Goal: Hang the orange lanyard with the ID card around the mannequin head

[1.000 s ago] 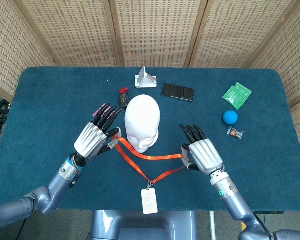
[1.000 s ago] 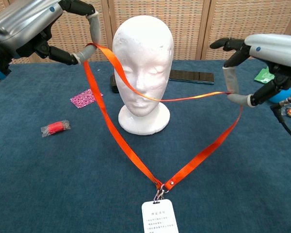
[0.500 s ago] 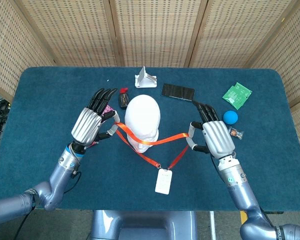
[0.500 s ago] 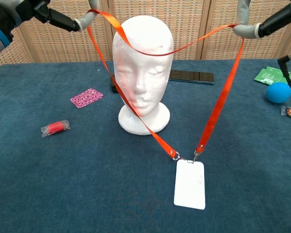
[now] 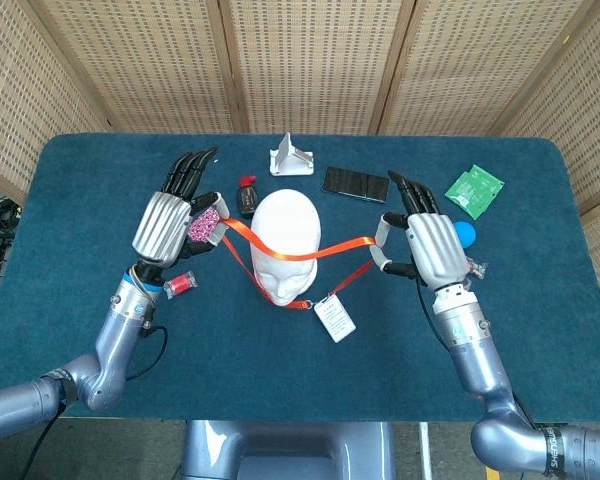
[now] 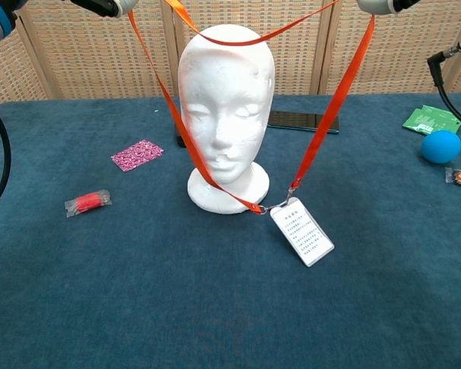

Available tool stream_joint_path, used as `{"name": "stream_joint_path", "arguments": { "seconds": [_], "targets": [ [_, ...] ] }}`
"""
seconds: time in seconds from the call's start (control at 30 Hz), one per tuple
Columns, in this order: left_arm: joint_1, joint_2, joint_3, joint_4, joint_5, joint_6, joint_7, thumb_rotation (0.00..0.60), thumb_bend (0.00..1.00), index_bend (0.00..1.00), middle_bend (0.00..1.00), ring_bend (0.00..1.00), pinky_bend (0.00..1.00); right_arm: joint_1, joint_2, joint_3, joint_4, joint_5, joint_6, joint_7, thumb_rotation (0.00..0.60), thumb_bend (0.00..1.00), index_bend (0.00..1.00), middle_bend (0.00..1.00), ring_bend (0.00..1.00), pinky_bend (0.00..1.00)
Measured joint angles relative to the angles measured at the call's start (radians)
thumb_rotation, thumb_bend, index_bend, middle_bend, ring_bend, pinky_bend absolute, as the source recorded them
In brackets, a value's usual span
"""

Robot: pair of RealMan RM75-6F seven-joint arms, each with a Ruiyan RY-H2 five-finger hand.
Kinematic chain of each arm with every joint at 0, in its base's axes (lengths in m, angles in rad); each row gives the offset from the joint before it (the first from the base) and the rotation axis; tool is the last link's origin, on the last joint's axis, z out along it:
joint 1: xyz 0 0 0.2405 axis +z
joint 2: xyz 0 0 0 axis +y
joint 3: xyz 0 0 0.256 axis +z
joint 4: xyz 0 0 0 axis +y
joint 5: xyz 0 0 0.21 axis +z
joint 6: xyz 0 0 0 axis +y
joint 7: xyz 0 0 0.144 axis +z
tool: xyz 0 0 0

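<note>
The white mannequin head (image 5: 285, 245) stands upright mid-table, facing me (image 6: 227, 115). An orange lanyard (image 5: 340, 246) is stretched wide between my two hands, and its upper strap crosses just over the crown (image 6: 250, 38). My left hand (image 5: 170, 220) holds the loop left of the head, my right hand (image 5: 435, 245) holds it on the right. In the chest view the fingertips show at the top edge. Both lower straps run down to the white ID card (image 6: 302, 231) (image 5: 335, 317), which hangs tilted by the base of the head.
Behind the head lie a black phone (image 5: 356, 184), a white stand (image 5: 293, 158) and a small black item (image 5: 247, 196). A pink packet (image 6: 137, 154) and a red packet (image 6: 86, 202) lie to the left. A blue ball (image 6: 441, 146) and a green packet (image 6: 432, 119) sit on the right.
Both hands rose and moved farther back over the table. The upper strap went from the face up to the crown. The ID card left the table front and swung to the head's base.
</note>
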Motion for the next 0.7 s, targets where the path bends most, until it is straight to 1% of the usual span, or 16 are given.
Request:
{"name": "stream_joint_path", "arguments": {
  "seconds": [0.2,0.4,0.6,0.7],
  "targets": [
    [-0.019,0.007,-0.045,0.001,-0.125,-0.054,0.021,0.600,0.48,0.83,0.00,0.00,0.00,0.053,-0.007,0.042,0.034,0.106,-0.020,-0.010,0.600,0.62,0.82,0.06,0.00,0.00],
    [-0.038,0.003,-0.072,0.027,-0.202,-0.079,0.062,0.600,0.48,0.83,0.00,0.00,0.00,0.100,-0.012,0.076,0.078,0.205,-0.042,-0.012,0.600,0.62,0.82,0.06,0.00,0.00],
    [-0.069,-0.020,-0.105,0.065,-0.289,-0.111,0.068,0.600,0.48,0.83,0.00,0.00,0.00,0.176,-0.031,0.087,0.170,0.299,-0.080,-0.043,0.600,0.62,0.82,0.06,0.00,0.00],
    [-0.082,-0.033,-0.110,0.082,-0.321,-0.120,0.086,0.600,0.48,0.83,0.00,0.00,0.00,0.206,-0.047,0.085,0.210,0.333,-0.097,-0.058,0.600,0.62,0.82,0.07,0.00,0.00]
  ]
}}
